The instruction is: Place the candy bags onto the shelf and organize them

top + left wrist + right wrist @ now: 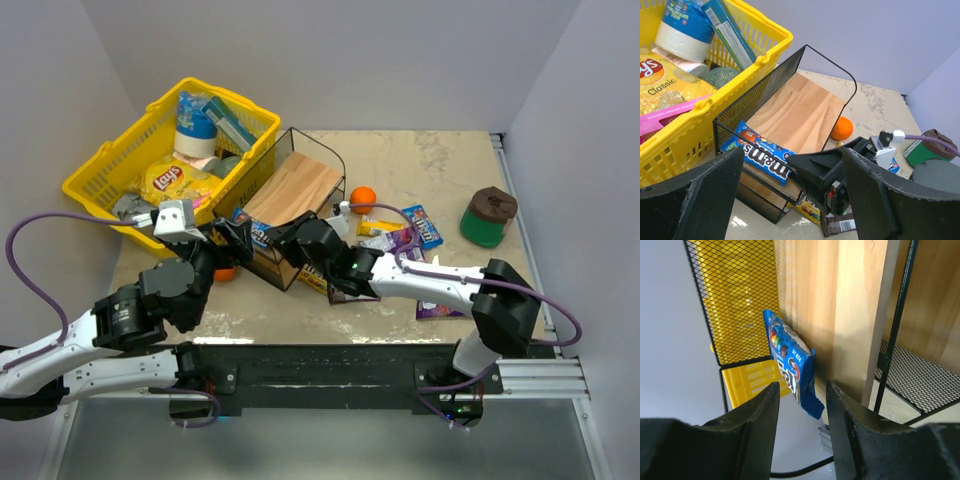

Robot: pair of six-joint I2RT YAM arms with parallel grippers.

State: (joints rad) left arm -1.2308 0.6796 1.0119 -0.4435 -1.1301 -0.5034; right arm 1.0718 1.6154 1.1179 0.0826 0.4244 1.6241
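right tool [802, 388] parted, level at shelf [855, 315] front

Overhead rear view; both wrist views close on shelf [800, 105].

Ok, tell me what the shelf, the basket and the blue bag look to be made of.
Shelf: a light matte board with visible grain, likely wood. Its frame looks like black-coated metal wire and mesh.
Basket: a bright yellow moulded lattice with a soft sheen, probably plastic.
Blue bag: thin, glossy printed film that creases, probably a plastic wrapper.
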